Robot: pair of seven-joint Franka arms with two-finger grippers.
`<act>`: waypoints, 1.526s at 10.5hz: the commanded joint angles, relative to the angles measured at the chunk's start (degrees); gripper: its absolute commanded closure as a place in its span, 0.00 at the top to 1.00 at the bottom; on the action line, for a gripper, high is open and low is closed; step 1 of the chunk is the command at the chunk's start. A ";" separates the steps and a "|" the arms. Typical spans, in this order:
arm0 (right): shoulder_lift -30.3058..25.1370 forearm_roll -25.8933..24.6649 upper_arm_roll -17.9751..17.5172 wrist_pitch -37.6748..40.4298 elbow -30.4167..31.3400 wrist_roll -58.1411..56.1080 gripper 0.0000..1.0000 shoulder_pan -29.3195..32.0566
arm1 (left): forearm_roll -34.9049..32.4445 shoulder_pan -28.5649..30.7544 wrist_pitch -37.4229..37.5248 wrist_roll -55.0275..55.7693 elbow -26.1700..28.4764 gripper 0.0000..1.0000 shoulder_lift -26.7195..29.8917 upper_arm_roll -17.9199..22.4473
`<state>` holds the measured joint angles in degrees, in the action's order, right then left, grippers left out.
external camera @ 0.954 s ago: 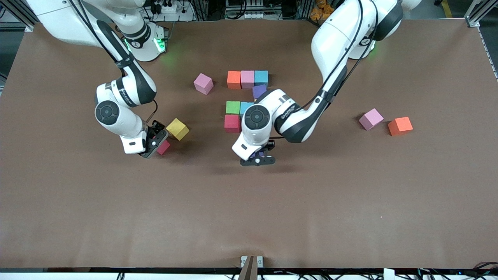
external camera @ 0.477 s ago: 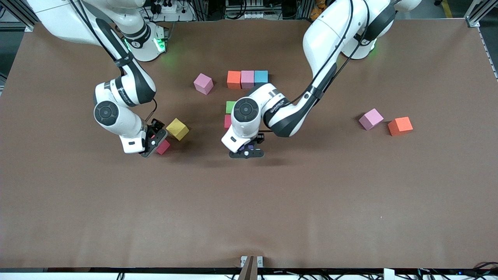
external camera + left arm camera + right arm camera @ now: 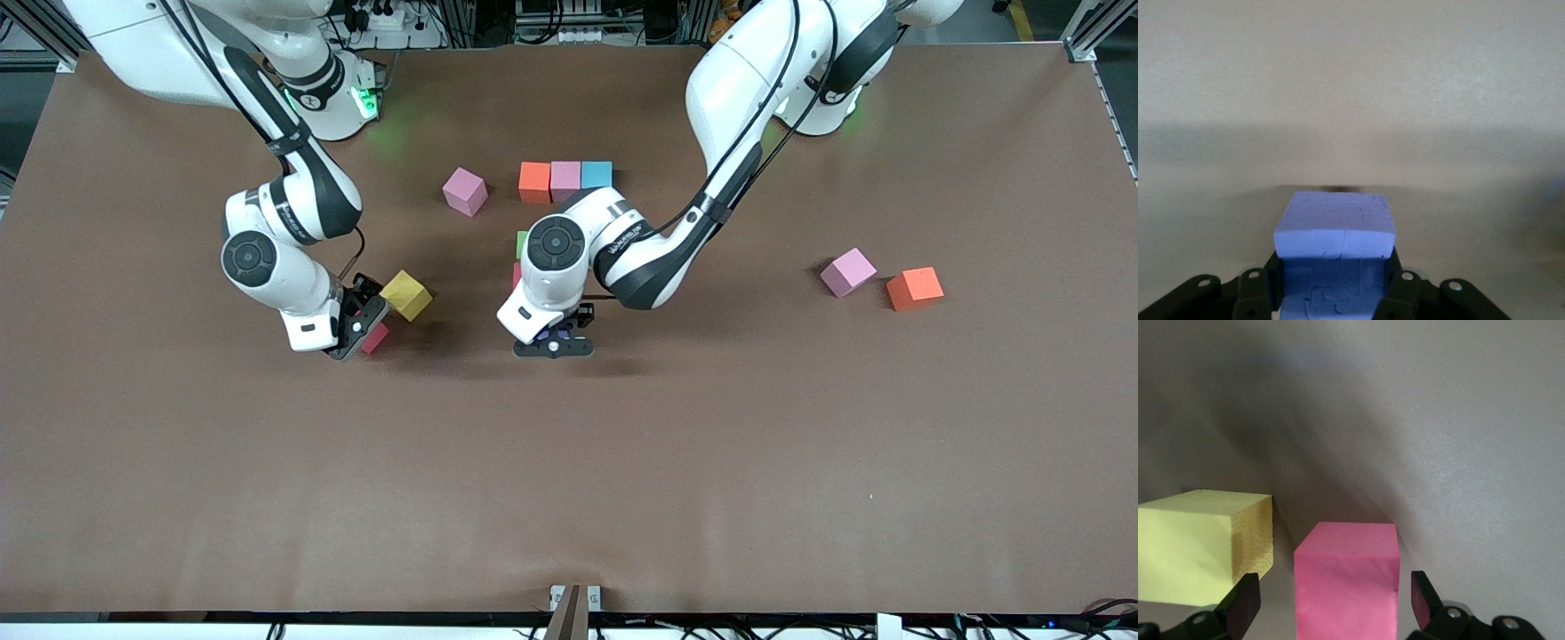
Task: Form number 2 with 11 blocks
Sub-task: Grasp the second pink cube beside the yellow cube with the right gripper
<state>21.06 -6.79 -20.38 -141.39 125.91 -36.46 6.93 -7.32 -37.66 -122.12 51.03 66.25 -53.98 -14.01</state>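
The number 2 shows as a row of orange, pink and light blue blocks. Below it only slivers of a green block and a red block show past the left arm. My left gripper is shut on a purple block, low over bare table by that red block. My right gripper is open, its fingers on either side of a pinkish-red block, apart from it. A yellow block sits right beside it.
A loose pink block lies toward the right arm's end of the digit's top row. Another pink block and an orange block lie toward the left arm's end of the table.
My left gripper has carried the purple block toward the right arm's end of the table, covering more of the green and red blocks. The right gripper has hardly moved.
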 commanded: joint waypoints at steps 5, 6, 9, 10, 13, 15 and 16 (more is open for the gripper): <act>1.53 0.73 -0.09 -3.37 0.56 -4.41 1.00 1.68 | 1.34 -1.71 -2.24 0.38 -3.23 0.13 -2.89 0.30; 1.53 0.73 -0.09 -3.37 0.65 -4.41 0.99 1.68 | 1.34 -2.15 -2.42 0.38 -3.23 0.13 -2.89 0.30; 1.53 0.73 -0.09 -3.28 0.65 -4.33 0.91 1.60 | 1.51 -2.67 -2.42 0.30 -3.23 0.13 -2.80 0.29; 1.44 0.73 -0.09 -3.28 0.65 -4.33 0.84 1.60 | 1.52 -2.94 -2.42 0.38 -3.15 0.13 -2.80 0.30; 1.36 0.81 -0.09 -2.76 0.65 -4.24 0.64 1.77 | 1.52 -3.29 -2.94 0.21 -3.15 0.13 -2.89 0.38; 0.66 0.81 -0.18 -1.71 0.47 -3.80 0.53 2.12 | 1.52 -3.64 -3.12 0.12 -3.15 0.13 -3.32 0.47; 0.04 0.81 -0.18 -0.74 0.21 -3.88 0.52 2.12 | 1.52 -3.64 -3.12 0.12 -2.97 0.13 -3.33 0.56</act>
<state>22.50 -6.78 -19.74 -143.52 125.85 -39.61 7.77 -7.24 -40.56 -124.85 51.03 64.90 -56.10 -14.15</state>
